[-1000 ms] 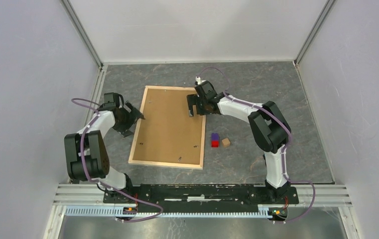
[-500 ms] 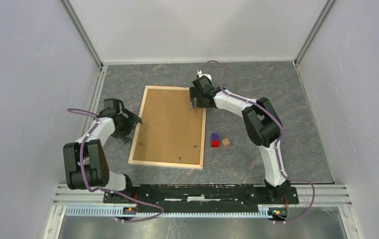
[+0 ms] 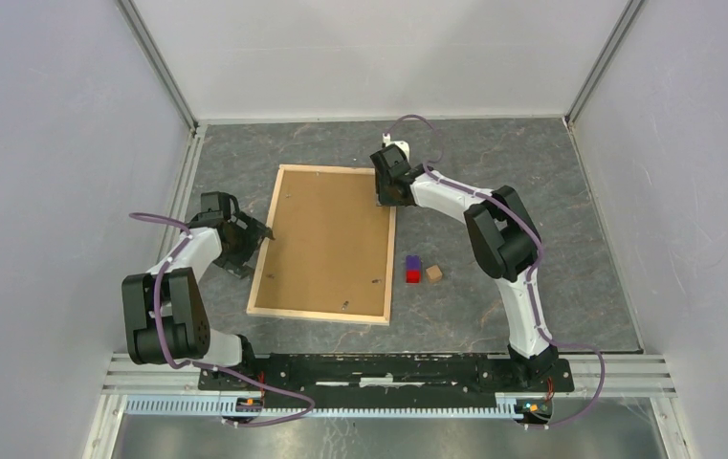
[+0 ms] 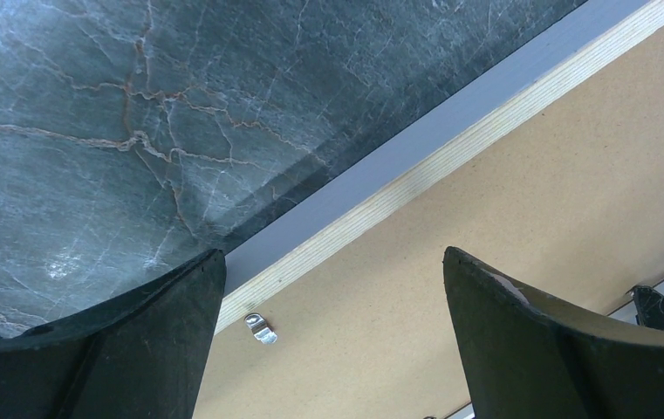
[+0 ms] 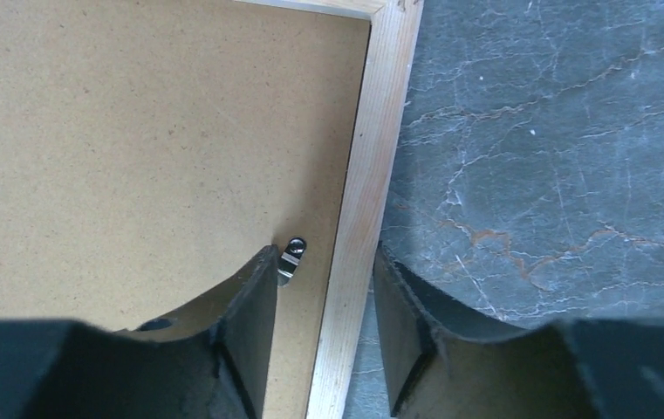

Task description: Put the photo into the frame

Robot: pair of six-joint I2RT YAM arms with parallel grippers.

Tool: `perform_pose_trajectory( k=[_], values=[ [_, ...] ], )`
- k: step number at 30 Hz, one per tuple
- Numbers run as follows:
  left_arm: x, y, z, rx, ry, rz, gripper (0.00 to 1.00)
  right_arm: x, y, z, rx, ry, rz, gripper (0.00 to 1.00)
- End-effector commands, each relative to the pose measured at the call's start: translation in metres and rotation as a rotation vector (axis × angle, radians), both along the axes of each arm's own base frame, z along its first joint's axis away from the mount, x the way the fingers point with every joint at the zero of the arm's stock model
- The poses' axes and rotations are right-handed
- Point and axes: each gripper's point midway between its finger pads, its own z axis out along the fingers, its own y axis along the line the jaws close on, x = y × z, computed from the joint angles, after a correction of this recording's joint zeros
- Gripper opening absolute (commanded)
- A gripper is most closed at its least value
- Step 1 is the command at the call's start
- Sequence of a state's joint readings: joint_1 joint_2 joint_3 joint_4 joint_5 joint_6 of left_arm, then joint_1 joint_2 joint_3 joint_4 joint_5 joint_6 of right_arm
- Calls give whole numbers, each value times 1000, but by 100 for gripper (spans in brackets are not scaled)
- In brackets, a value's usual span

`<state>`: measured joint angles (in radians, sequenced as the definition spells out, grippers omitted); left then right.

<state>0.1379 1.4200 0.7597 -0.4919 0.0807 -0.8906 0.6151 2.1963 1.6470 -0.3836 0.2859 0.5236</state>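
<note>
- Frame (image 3: 262, 251): lies back up, mid-table, board (image 3: 326, 239) seated in it; your views show no photo.
- Right gripper (image 5: 324, 262): jaws half-open astride the frame's right edge, probably to lift it.
- Left gripper (image 4: 332, 262): jaws wide and empty over the left edge, ready to steady it.

Pale grained wood frame (image 5: 359, 188); matt brown fibreboard backing board (image 5: 136, 131); shiny metal clip (image 5: 291, 255); dark, veined, slightly glossy table (image 5: 555, 157).

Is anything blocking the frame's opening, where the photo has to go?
Yes. The brown backing board fills the frame, held by small metal clips along the rails. The right pincer straddles the right rail beside one clip. No photo is in view.
</note>
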Motion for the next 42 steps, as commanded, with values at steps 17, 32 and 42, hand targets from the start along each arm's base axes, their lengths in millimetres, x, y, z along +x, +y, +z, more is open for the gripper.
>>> perform_pose_trajectory(
  k=[17,32,42],
  values=[
    [7,0,6,-7,-36,31,100,-5,-11,-11,-154,-16,201,36],
    [10,-2,8,-18,-60,24,100,-43,26,0,96,38,277,70],
    [7,-2,4,-20,-51,25,100,-10,68,-1,182,-22,360,70]
  ],
)
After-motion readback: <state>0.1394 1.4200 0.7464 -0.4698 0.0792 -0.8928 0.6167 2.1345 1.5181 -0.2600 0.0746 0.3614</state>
